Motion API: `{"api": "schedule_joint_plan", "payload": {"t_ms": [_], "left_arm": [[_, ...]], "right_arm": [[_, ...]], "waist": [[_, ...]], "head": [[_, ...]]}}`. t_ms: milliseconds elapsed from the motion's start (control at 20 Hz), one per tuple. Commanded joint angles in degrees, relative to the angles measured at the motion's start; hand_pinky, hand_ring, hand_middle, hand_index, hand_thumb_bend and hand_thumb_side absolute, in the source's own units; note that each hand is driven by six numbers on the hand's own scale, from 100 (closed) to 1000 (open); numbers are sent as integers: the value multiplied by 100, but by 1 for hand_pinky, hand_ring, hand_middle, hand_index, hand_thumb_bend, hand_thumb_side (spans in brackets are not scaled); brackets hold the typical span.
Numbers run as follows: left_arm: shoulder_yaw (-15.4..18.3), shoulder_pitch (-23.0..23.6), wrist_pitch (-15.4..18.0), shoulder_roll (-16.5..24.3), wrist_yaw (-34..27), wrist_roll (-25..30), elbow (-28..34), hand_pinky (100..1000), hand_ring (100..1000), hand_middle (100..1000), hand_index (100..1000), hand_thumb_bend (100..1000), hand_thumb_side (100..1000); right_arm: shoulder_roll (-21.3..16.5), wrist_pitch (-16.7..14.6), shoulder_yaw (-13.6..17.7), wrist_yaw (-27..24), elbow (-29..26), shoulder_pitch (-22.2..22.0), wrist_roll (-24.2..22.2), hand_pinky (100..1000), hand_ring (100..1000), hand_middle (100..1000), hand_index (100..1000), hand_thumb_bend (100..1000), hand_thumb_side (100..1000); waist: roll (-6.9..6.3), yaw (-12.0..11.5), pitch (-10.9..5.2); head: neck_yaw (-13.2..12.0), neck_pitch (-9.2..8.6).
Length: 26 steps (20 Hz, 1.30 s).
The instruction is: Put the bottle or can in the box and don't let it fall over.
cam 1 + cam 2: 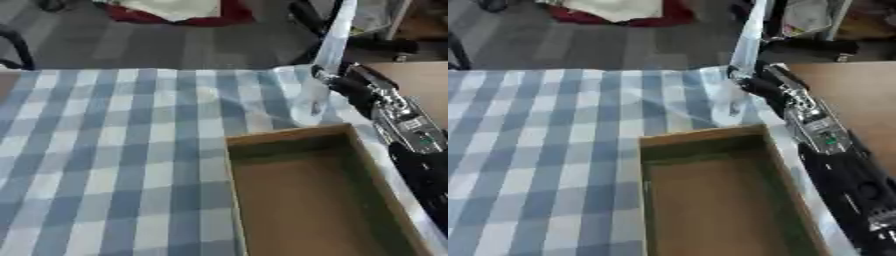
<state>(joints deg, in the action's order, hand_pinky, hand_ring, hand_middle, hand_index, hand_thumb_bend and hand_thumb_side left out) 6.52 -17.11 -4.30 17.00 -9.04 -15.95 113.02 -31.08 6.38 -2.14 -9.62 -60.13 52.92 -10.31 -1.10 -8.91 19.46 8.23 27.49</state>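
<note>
Checked cloth, bottle beyond box

The bottle does not hide the right robot hand's fingers.

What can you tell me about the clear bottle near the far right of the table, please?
The bottle is tall, slim and transparent, apparently plastic, and looks empty or nearly so. It stands roughly upright, leaning slightly, with its base on the blue-and-white checked tablecloth just beyond the far right corner of the open cardboard box. The right hand is curled round its middle from the right side. Its cap runs out of view at the top.
</note>
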Motion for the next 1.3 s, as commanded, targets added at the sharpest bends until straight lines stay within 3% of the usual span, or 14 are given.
{"api": "schedule_joint_plan", "payload": {"t_ms": [50, 200, 400, 650, 1300], "left_arm": [[12, -53, 8, 65, -22, 17, 100, 253, 783, 759, 515, 100, 672], [11, -51, 5, 70, -21, 19, 99, 252, 782, 758, 514, 100, 672], [14, -42, 2, 80, -17, 18, 97, 251, 782, 758, 514, 100, 672], [13, -39, -3, 86, -18, 17, 97, 250, 782, 758, 513, 100, 672], [28, 16, -4, 129, -4, -5, 88, 250, 781, 757, 512, 100, 672]], "right_arm": [[-119, -28, 30, -60, -73, 121, 37, 996, 1000, 986, 292, 100, 377], [-141, -24, 19, -111, -127, 127, 31, 995, 1000, 938, 215, 100, 369], [-179, 5, -5, -147, -227, 137, 4, 996, 1000, 902, 184, 100, 356], [-198, 59, -9, -242, -304, 148, -81, 1000, 1000, 860, 175, 100, 357], [-373, 203, -23, -481, -679, 227, -25, 1000, 987, 851, 180, 100, 376]], "waist": [[-8, -5, -93], [-3, 0, -103], [9, 4, -121], [25, -1, -145], [85, 21, -240]], "head": [[16, -71], [15, -67], [9, -43], [11, -15], [-30, 92]]}}
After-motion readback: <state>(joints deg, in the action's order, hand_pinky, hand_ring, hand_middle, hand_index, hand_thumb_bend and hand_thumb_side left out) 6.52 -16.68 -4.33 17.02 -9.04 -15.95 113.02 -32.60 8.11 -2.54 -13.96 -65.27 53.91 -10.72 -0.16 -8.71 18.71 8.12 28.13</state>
